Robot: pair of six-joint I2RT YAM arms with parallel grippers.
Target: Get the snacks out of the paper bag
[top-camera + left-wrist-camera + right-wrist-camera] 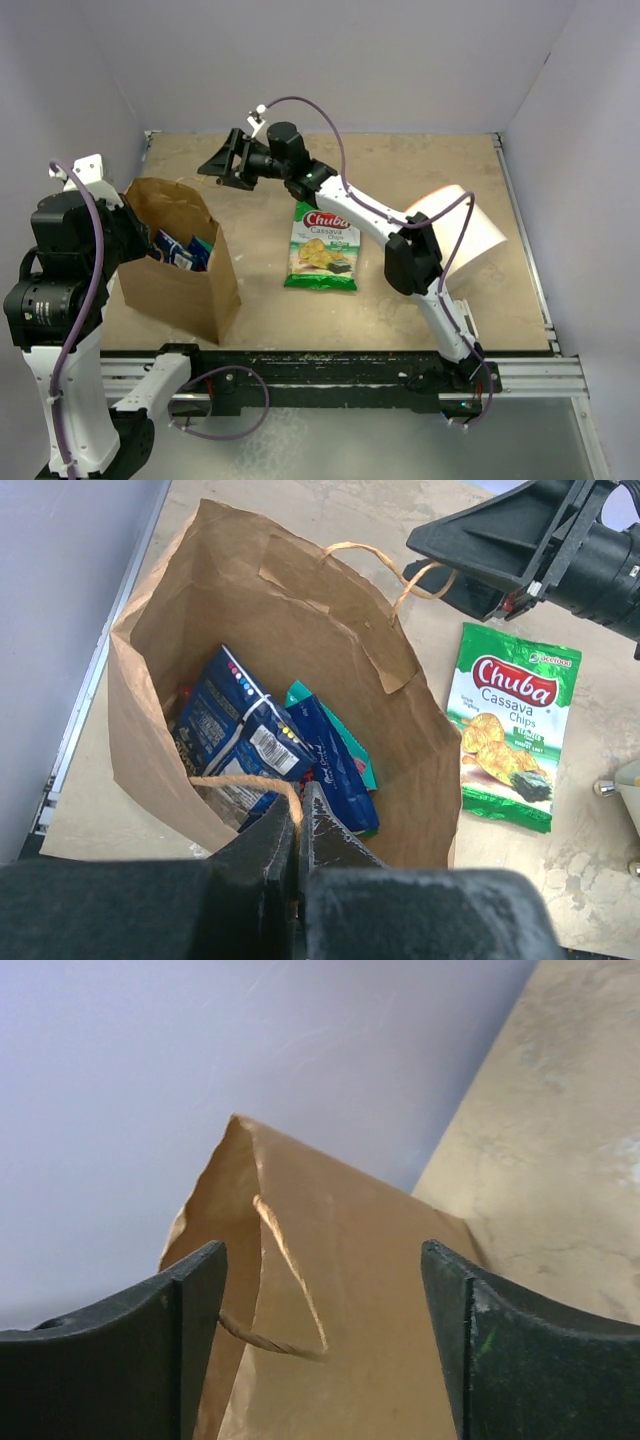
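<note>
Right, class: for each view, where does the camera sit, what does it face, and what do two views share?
Top external: above and behind, looking down on table; left arm, right arm show.
Left wrist: on left arm, looking into paper bag; shut left gripper shows.
Right wrist: on right arm, facing bag's outside; open right gripper shows.
Shared: top and left wrist show Chuba packet.

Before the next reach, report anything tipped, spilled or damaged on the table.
Only the white cylinder stands out: it lies on its side at the right. The paper bag stands upright; nothing looks spilled.
</note>
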